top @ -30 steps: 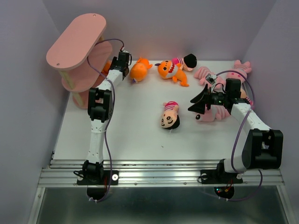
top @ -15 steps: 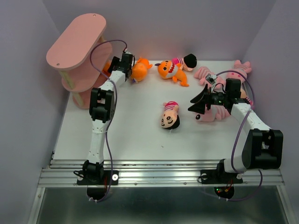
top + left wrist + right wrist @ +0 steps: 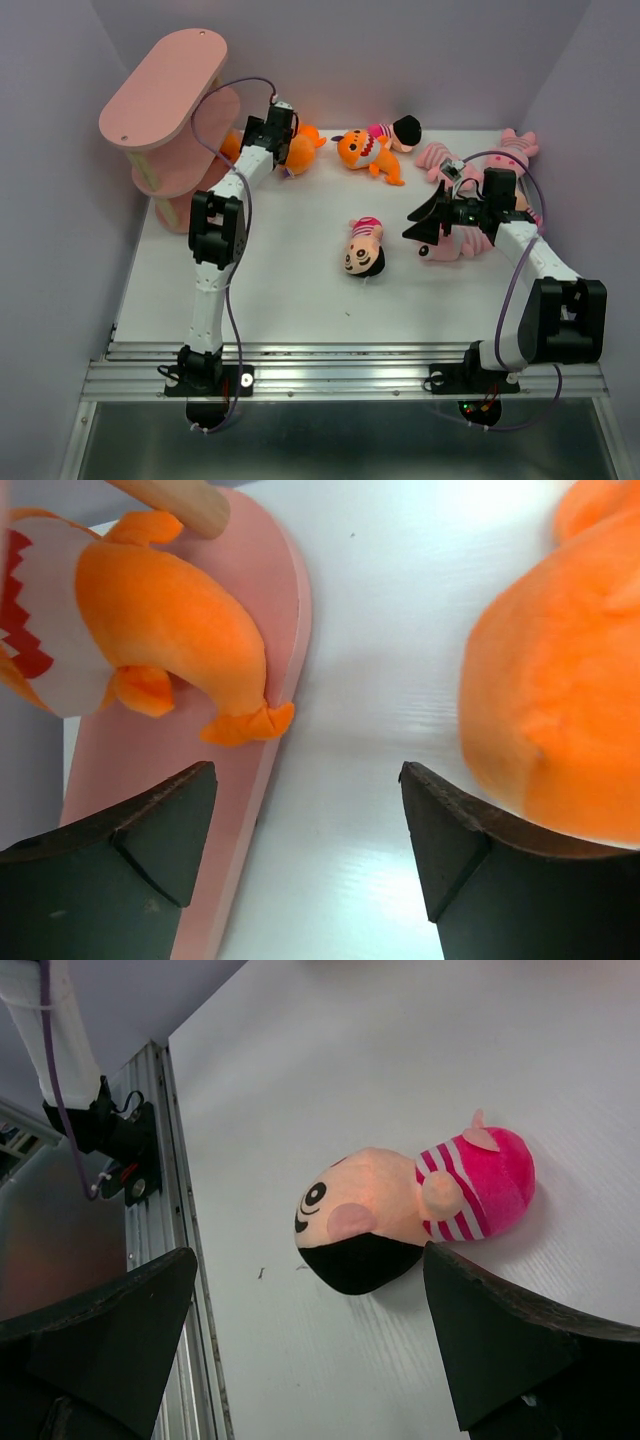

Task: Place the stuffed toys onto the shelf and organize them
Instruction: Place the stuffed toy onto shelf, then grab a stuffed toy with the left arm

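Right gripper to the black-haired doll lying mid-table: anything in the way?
Nothing visible. In the right wrist view, the peach-faced plush doll with black hair and magenta striped clothes lies alone on the bare white table, framed between the fingers of the open right gripper.

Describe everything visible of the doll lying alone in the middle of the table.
The doll is a small plush with a round peach face, black hair, a black eye, pink cheek patch, magenta-and-white striped top, plain magenta bottom and stubby peach arm. It lies on its side on the white table, head toward the near edge, touching nothing else.
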### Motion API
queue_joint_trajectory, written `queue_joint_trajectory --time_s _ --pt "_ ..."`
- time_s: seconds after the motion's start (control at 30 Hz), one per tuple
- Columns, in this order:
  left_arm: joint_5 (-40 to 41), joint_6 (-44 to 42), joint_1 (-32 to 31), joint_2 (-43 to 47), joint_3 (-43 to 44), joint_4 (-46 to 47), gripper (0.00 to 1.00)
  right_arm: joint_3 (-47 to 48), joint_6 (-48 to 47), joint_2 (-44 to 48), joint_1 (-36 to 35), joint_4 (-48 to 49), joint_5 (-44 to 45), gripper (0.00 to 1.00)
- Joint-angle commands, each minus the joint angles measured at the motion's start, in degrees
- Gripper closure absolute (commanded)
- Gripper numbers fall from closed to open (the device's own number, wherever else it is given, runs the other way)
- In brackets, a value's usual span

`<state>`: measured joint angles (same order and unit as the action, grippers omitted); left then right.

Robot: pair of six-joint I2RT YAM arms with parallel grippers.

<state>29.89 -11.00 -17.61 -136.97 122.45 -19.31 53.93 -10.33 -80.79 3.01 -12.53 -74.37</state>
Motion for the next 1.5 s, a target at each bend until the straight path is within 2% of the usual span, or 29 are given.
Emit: queue_joint_trajectory --time_s 0.0,0.17,0.27,0.4,0.57,0.73,1.0,1.17,1.27,1.37,1.47 --pt "-6.4 7.7 -0.1 12.6 -1.9 -1.3 0.14 2.6 -1.0 2.5 0.3 0.1 -1.2 0.0" --pt "-14.1 12.9 -0.1 19.1 -3.5 -2.7 0.14 3.0 -1.9 2.6 0.3 -1.2 -0.4 0.0" --pt "-22.5 16.1 -0.1 23.3 -3.7 -4.5 0.13 3.5 -3.1 2.5 0.3 -2.4 0.4 0.0" --pt "-27.9 18.2 -0.1 26.8 -5.6 -6.0 0.13 3.9 -4.1 2.4 0.3 -3.6 0.9 0.0" --pt "-33.3 19.5 -0.1 29.1 -11.1 -3.5 0.13 4.7 -5.6 1.9 0.3 -5.8 1.1 0.0" --pt "-33.5 18.8 -0.1 25.8 -10.9 -2.1 0.13 5.0 -7.8 1.7 0.3 -7.7 2.6 0.0" --pt "-31.4 16.3 -0.7 12.0 3.6 -5.5 0.12 5.7 -10.4 0.6 0.3 -9.7 4.8 0.0" --pt "-30.5 17.3 -0.8 5.9 8.1 -5.6 0.12 5.6 -10.9 0.2 0.3 -10.0 5.7 0.0" --pt "-26.7 17.8 -0.7 3.6 8.1 -4.2 0.13 5.6 -11.4 -0.2 0.3 -10.1 5.9 0.0" --pt "-24.8 18.5 -0.8 2.2 6.8 -2.3 0.19 5.6 -11.6 -0.3 0.3 -10.3 6.2 0.0" --pt "-25.1 19.0 -0.8 2.1 3.4 -1.1 0.31 5.6 -12.1 -0.6 0.3 -10.4 6.3 0.0"
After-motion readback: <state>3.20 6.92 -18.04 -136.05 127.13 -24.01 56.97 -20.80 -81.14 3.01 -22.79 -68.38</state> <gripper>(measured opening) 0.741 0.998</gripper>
